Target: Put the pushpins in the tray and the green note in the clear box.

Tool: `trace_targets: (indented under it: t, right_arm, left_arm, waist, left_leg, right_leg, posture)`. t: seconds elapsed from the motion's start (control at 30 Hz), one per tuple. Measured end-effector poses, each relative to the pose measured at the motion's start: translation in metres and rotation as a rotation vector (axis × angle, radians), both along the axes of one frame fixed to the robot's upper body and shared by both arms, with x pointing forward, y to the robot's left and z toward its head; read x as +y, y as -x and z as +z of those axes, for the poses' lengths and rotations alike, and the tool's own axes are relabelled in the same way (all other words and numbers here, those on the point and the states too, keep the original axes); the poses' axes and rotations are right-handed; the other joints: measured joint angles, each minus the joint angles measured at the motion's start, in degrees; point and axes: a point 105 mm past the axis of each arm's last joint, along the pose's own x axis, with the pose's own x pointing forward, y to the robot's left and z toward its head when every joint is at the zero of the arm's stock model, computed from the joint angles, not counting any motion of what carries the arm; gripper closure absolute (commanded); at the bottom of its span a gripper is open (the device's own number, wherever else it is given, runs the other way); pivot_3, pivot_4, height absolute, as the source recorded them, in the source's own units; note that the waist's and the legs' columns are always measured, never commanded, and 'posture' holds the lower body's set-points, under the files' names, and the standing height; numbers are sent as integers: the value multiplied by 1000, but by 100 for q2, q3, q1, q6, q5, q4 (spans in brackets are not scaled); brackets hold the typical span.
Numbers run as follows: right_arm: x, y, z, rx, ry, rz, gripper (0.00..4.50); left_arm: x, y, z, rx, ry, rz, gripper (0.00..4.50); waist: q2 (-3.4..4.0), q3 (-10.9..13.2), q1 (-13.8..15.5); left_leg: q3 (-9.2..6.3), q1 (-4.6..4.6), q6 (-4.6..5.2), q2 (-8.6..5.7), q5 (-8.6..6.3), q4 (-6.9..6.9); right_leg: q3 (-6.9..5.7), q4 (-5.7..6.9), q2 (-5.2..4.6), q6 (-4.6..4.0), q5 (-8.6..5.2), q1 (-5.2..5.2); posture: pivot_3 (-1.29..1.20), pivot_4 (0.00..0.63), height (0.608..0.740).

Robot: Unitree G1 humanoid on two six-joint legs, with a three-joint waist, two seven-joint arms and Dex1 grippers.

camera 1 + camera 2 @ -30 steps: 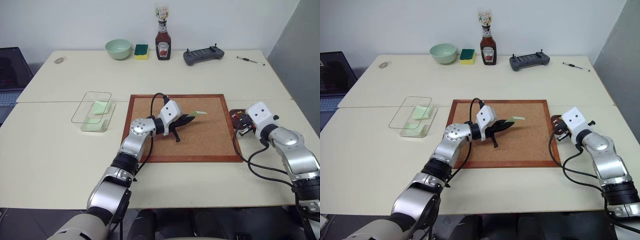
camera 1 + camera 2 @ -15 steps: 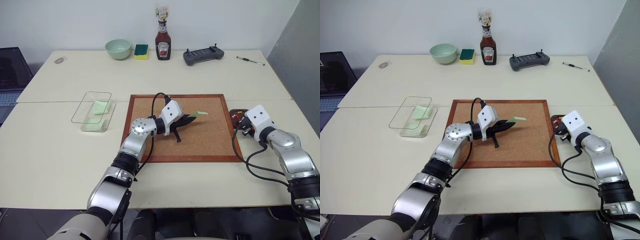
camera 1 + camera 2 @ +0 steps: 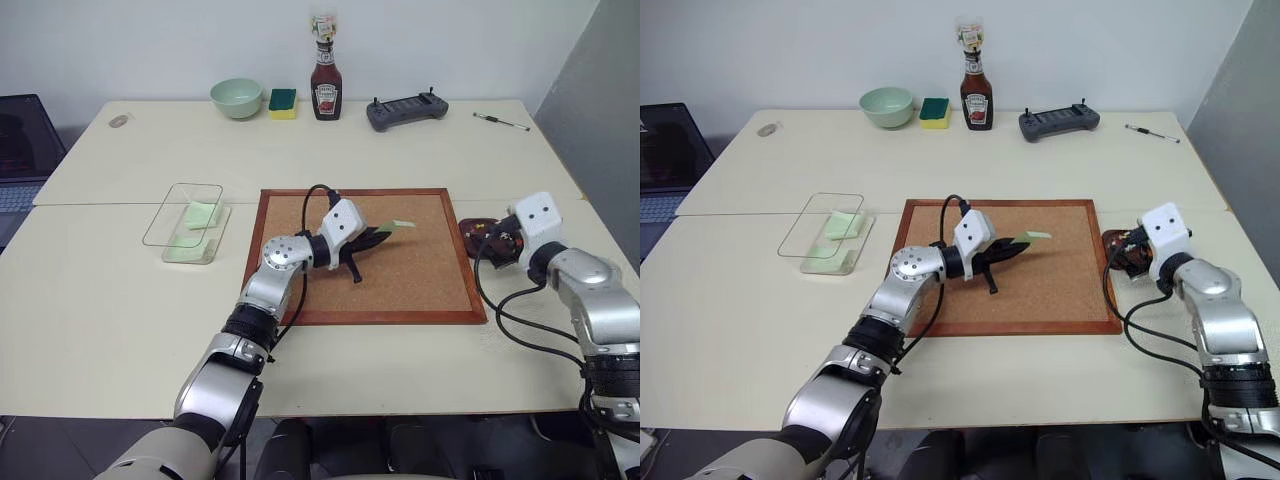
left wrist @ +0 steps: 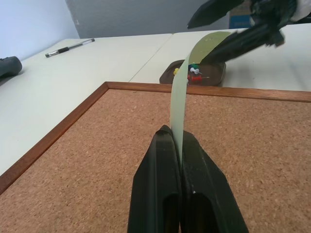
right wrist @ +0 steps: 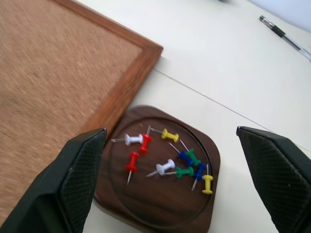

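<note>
Left gripper [image 4: 179, 145] pinches the green note [image 4: 181, 109] above the cork board [image 3: 420, 275]; right gripper [image 5: 177, 170], jaws wide, straddles the pushpins [image 5: 167, 158] in the tray [image 5: 160, 206] on the cream table [image 3: 400, 150].

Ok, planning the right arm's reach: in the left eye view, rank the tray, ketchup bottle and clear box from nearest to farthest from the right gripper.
1. Tray: right beside the right gripper, by the cork board's edge.
2. Ketchup bottle: at the table's far edge.
3. Clear box: across the board, on the left.
</note>
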Motion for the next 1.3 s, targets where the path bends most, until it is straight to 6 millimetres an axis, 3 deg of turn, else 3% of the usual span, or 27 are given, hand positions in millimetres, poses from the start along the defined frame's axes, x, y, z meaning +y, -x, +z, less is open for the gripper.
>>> trace_targets:
  t: [0.23,0.3,0.37,0.43,0.53,0.7,0.87,1.0,1.23,1.3]
  right_arm:
    - [76,22,23,20,-130,423,36]
    - [105,31,29,28,-177,572,36]
    - [135,37,33,36,-208,711,36]
    - [151,39,34,41,-217,772,36]
    - [181,34,41,26,-238,849,36]
    - [208,29,41,29,-235,914,36]
    - [227,37,40,52,-201,1027,36]
    - [232,45,36,79,-195,1096,36]
    - [235,50,36,89,-205,1139,36]
    - [236,50,36,88,-205,1139,0]
  left_arm:
    - [26,-13,24,-65,-11,128,4500]
    - [43,-14,34,-93,-20,187,4500]
    - [66,-14,48,-124,-22,278,4500]
    - [84,-14,56,-139,-20,357,4500]
    - [143,-15,59,-122,-42,603,4500]
    - [211,-5,57,-72,-93,869,4500]
    - [249,2,52,-28,-111,1024,4500]
    - [268,5,50,-17,-129,1099,4500]
    - [282,4,40,24,-142,1156,4500]
    - [284,4,37,41,-142,1163,4197]
  waist:
    - [0,0,-74]
    - [-1,1,-129]
    - [0,0,-179]
    - [0,0,-175]
    - [-2,1,-251]
    - [-2,1,-206]
    - [-2,1,-143]
    - [-2,1,-137]
    - [-2,1,-116]
    - [-2,1,-112]
  left_leg:
    - [-4,1,0,0,0,4]
    - [-7,2,0,4,0,3]
    - [-14,4,0,8,0,3]
    - [-19,2,-1,6,0,4]
    - [-19,6,-1,8,0,5]
    - [-32,1,-2,0,1,4]
    - [-32,0,-2,1,1,4]
    - [-31,-1,-2,2,1,3]
    - [-29,-1,-2,2,1,3]
    - [-28,-1,-2,2,1,3]
  right_leg:
    - [-2,2,1,2,1,2]
    - [-2,4,3,2,1,0]
    - [-3,6,9,2,1,0]
    - [-8,7,7,2,1,1]
    - [-3,12,9,2,2,-1]
    - [-13,15,4,1,2,-3]
    - [-15,12,3,0,2,-5]
    - [-17,14,3,-1,3,-10]
    - [-16,18,2,-1,3,-13]
    - [-16,20,2,-1,3,-14]
  posture:
    - [0,150,740]
    - [0,150,740]
    - [0,150,740]
    - [0,150,740]
    - [0,150,740]
    - [0,150,740]
    - [0,150,740]
    - [0,150,740]
    - [0,150,740]
    - [0,150,740]
